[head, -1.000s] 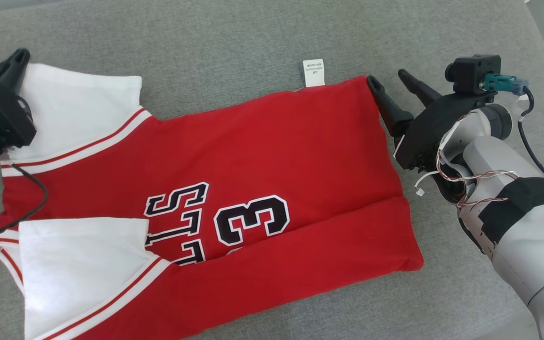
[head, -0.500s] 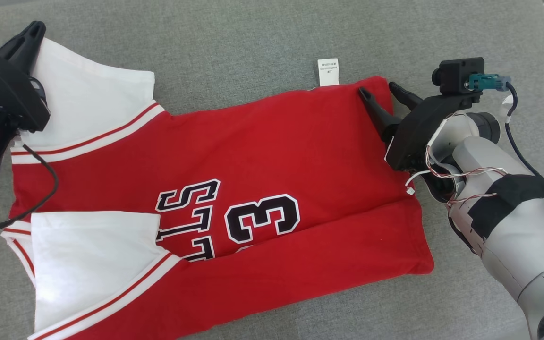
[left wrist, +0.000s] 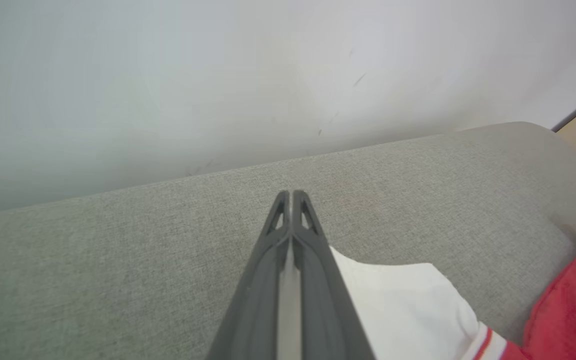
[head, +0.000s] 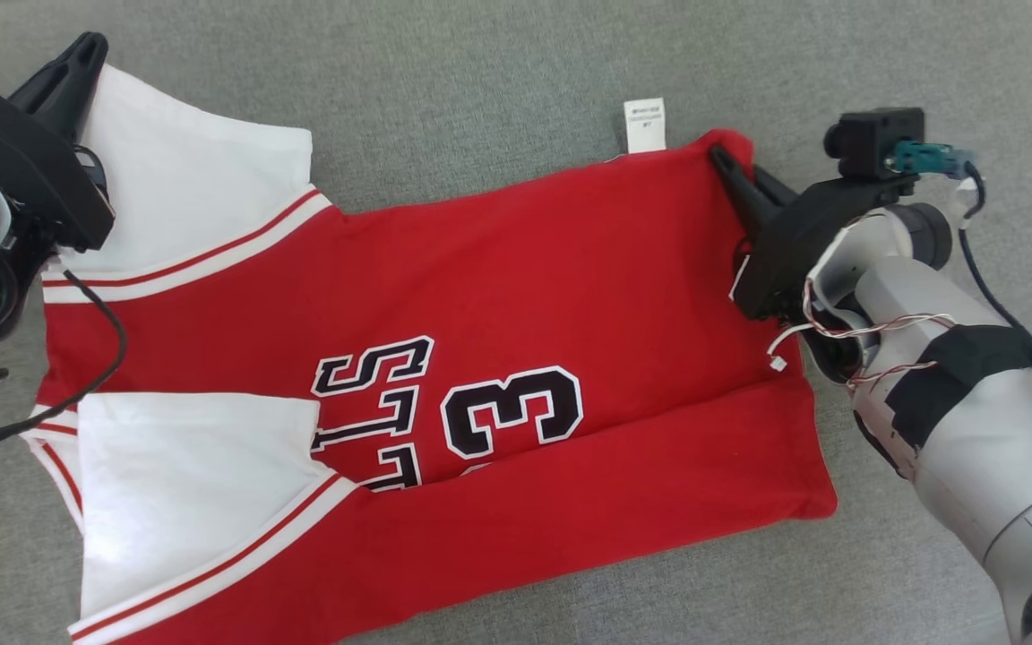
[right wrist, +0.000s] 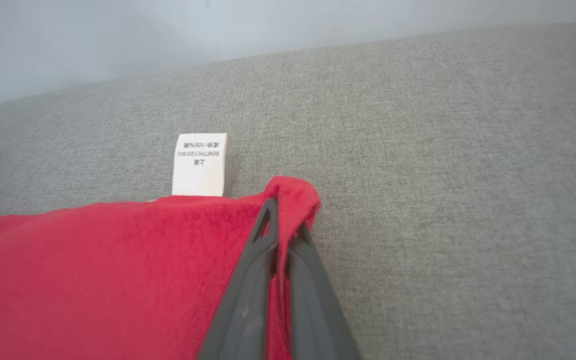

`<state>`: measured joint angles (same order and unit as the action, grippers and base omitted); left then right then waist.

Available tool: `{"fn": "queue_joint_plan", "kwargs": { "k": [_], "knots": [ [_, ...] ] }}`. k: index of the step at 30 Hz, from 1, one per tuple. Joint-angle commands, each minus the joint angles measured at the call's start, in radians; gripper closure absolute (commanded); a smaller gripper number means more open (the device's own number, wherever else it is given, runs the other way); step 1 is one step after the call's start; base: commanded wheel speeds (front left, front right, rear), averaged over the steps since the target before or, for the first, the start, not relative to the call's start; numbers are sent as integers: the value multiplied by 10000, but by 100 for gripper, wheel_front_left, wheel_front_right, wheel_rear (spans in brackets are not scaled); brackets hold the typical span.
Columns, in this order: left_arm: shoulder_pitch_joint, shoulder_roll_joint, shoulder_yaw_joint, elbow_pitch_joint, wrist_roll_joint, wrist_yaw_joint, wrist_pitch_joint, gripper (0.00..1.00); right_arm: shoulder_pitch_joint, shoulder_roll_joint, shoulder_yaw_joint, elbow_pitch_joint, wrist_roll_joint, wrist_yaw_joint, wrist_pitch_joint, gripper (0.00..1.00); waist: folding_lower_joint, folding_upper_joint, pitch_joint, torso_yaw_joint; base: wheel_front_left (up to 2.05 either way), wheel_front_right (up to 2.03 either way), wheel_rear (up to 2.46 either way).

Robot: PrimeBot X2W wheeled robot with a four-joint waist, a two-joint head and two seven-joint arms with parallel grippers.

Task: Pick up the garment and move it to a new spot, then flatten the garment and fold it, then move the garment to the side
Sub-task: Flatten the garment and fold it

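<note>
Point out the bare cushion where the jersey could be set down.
Bare grey cushion lies past the jersey, between left gripper and care label, and right of the label above the right gripper. Crowded: the two far corners the grippers pinch.

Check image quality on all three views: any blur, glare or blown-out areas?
Head view: even, diffuse light, sharp; the white sleeve of the garment is nearly blown out. Left wrist view: wall hazy, left end effector soft up close. Right wrist view: care label text readable, red cloth at the bottom smeared, right end effector out of focus.
</note>
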<state>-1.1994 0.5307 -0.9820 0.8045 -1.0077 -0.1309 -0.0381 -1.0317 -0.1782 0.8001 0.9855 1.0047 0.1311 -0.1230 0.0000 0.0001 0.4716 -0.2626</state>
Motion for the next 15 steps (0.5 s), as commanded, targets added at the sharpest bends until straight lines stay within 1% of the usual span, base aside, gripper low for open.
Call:
{"fn": "queue_joint_plan", "kwargs": {
  "k": [1, 5, 9, 12, 15],
  "knots": [
    [32, 41, -65, -104, -110, 11, -254, 100, 0, -192, 38, -59, 233, -7, -254, 100, 0, -1, -176, 46, 0, 0, 0],
    [201, 53, -170, -287, -291, 11, -553, 100, 164, -439, 220, -207, 333, -7, -435, 100, 0, -1, -390, 104, 0, 0, 0],
    [449, 71, -332, -657, -531, 11, -1016, 100, 490, -916, 494, -609, 562, -7, -560, 100, 0, -1, -694, 274, 0, 0, 0],
    [789, 204, -391, -1088, -775, 11, -1362, 100, 788, -1273, 758, -1189, 775, -7, -663, 100, 0, -1, -875, 367, 0, 0, 0],
    [1097, 499, -535, -1595, -871, 12, -1605, 100, 1037, -1740, 1073, -1773, 867, -7, -787, 100, 0, -1, -1023, 494, 0, 0, 0]
  ]
}}
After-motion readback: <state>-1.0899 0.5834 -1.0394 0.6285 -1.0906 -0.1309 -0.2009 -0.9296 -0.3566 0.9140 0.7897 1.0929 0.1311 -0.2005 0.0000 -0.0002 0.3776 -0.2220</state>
